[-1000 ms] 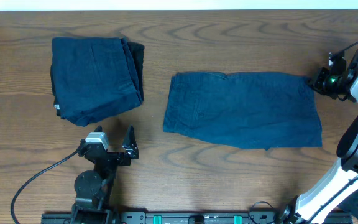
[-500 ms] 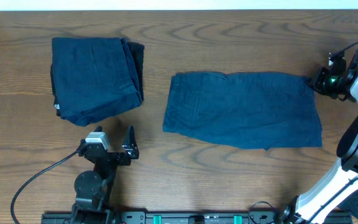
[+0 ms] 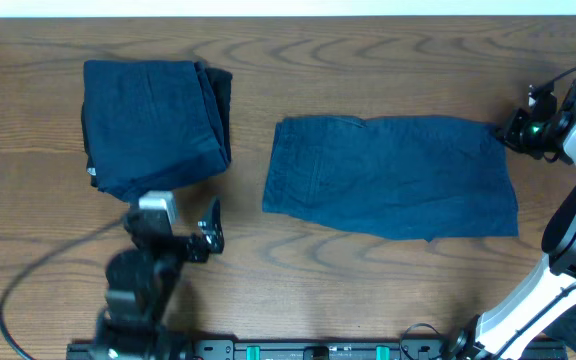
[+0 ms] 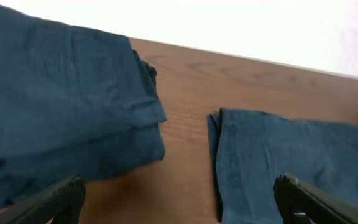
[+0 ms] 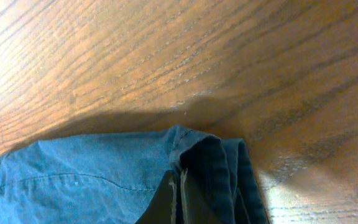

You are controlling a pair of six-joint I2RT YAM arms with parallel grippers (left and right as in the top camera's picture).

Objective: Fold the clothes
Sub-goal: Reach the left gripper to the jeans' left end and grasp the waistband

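Two dark navy garments lie on the wooden worktop [image 3: 368, 280]. A folded bundle [image 3: 153, 125] sits at the left, and a pair of shorts [image 3: 393, 175] is laid flat, already folded in half lengthwise, in the middle, well apart from the bundle.

The only change in the last second is on the left. The left gripper [image 3: 210, 228] has swung its arm and is now blurred with motion, its body shifted leftward and nearer the bundle's lower edge. Its jaws stand wide apart and hold nothing. The left wrist view shows one finger low at each side, with the bundle and the near end of the shorts between them.

The right gripper [image 3: 509, 130] has not stirred. It sits at the far right corner of the shorts, where the right wrist view shows the doubled hem [image 5: 213, 165] just beside its fingertips. The jaws look drawn nearly together, but I cannot tell whether they have cloth pinched between them.

My reading is that one piece is finished and the left arm is just setting out for its own hold on the shorts. The next fold itself looks not yet begun.
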